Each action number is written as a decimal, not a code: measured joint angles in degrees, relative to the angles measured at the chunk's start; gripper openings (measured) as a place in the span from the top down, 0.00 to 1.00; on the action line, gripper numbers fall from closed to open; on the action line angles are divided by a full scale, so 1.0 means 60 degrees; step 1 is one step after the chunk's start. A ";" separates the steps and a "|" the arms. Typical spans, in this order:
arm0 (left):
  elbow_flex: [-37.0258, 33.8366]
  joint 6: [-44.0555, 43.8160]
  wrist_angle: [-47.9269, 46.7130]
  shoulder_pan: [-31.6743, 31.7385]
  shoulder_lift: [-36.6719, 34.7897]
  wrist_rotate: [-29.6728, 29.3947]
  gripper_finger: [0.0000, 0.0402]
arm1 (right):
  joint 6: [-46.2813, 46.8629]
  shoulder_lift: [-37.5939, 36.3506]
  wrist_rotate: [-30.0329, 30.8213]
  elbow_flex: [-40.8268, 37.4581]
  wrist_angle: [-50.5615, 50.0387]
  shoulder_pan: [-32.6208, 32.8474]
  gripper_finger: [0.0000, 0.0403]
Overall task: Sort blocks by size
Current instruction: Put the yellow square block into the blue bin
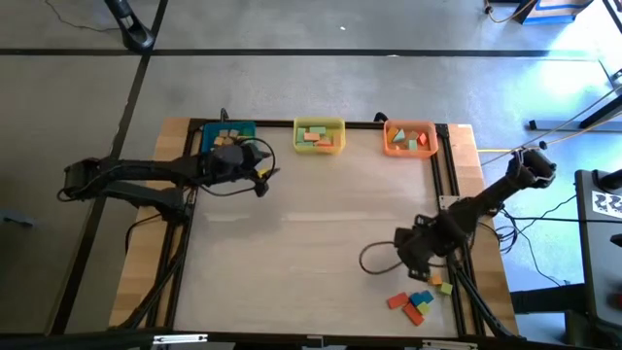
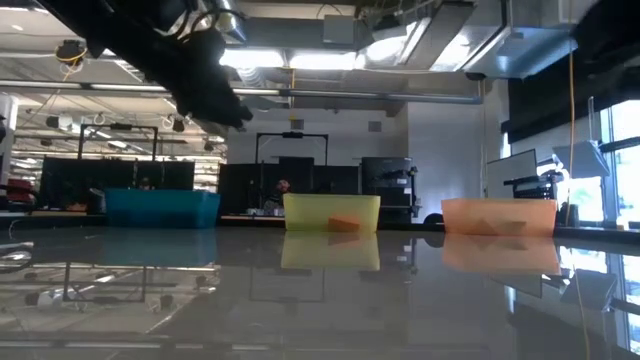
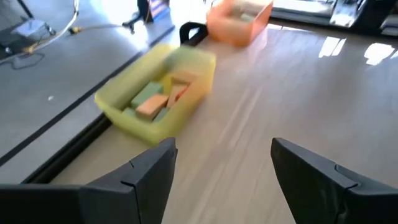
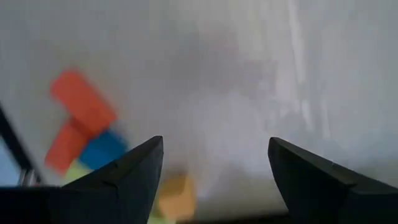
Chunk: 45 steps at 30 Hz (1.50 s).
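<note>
Three bins line the table's (image 1: 311,233) far edge: blue bin (image 1: 229,132), partly hidden by the part-open, empty left gripper (image 1: 260,177), yellow bin (image 1: 320,136) beside it, orange bin (image 1: 410,138) beyond. Loose blocks (image 1: 418,303), too blurred to count, lie near the right gripper (image 4: 214,180), also spread empty.

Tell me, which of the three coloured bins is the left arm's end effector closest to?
The blue bin, at the left end of the row; the left end effector hovers beside it, while the yellow bin and orange bin sit farther right.
</note>
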 joint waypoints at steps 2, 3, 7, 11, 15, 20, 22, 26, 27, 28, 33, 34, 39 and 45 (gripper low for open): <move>0.0000 -0.0016 0.0268 -0.0081 0.0000 -0.0005 0.38 | 0.0182 0.0042 -0.0226 0.0002 0.0058 0.0388 0.28; 0.0000 -0.0048 0.0338 -0.0131 0.0000 -0.0007 0.38 | 0.0192 0.0080 -0.0224 0.0004 0.0086 0.0607 0.28; 0.0000 -0.0065 0.0390 -0.0402 0.0000 -0.0012 0.38 | 0.0188 0.0368 -0.0227 0.0004 0.0090 0.1610 0.28; 0.0000 -0.0108 0.0396 -0.0753 0.0000 -0.0011 0.38 | 0.0686 0.0858 -0.0224 0.0004 0.0094 0.2630 0.28; 0.0000 -0.0278 0.0405 -0.1003 0.0000 -0.0011 0.38 | 0.1145 0.1377 -0.0485 0.0000 0.0121 0.3481 0.28; 0.0000 -0.0329 0.0407 -0.1147 0.0000 -0.0011 0.38 | 0.1454 0.1867 -0.0361 0.0000 0.0217 0.4104 0.28; 0.0000 -0.0327 0.0407 -0.1149 0.0000 -0.0011 0.38 | 0.1467 0.2097 -0.0176 0.0000 0.0206 0.4217 0.28; 0.0000 -0.0327 0.0410 -0.1149 0.0000 -0.0011 0.38 | 0.1631 0.2563 -0.0213 0.0000 0.0077 0.4230 0.28; 0.0000 -0.0324 0.0407 -0.1149 0.0000 -0.0011 0.38 | 0.1709 0.2655 -0.0210 0.0000 0.0078 0.4230 0.28; 0.0000 -0.0323 0.0407 -0.1149 0.0000 -0.0011 0.38 | 0.1739 0.2742 -0.0208 0.0000 0.0138 0.4230 0.28; 0.0000 -0.0323 0.0396 -0.1149 0.0000 -0.0011 0.38 | 0.1766 0.3059 -0.0227 0.0000 0.0374 0.4230 0.29; 0.0000 -0.0319 0.0396 -0.1149 0.0000 -0.0011 0.38 | 0.1766 0.3083 -0.0231 0.0000 0.0367 0.4230 0.29; 0.0000 -0.0319 0.0198 -0.1149 0.0000 -0.0011 0.38 | 0.1765 0.3122 -0.0140 0.0000 0.0362 0.4230 0.41; -0.0007 -0.0319 -0.0083 -0.1149 0.0000 -0.0011 0.38 | 0.1762 0.3119 -0.0296 -0.0348 0.0956 0.4230 0.58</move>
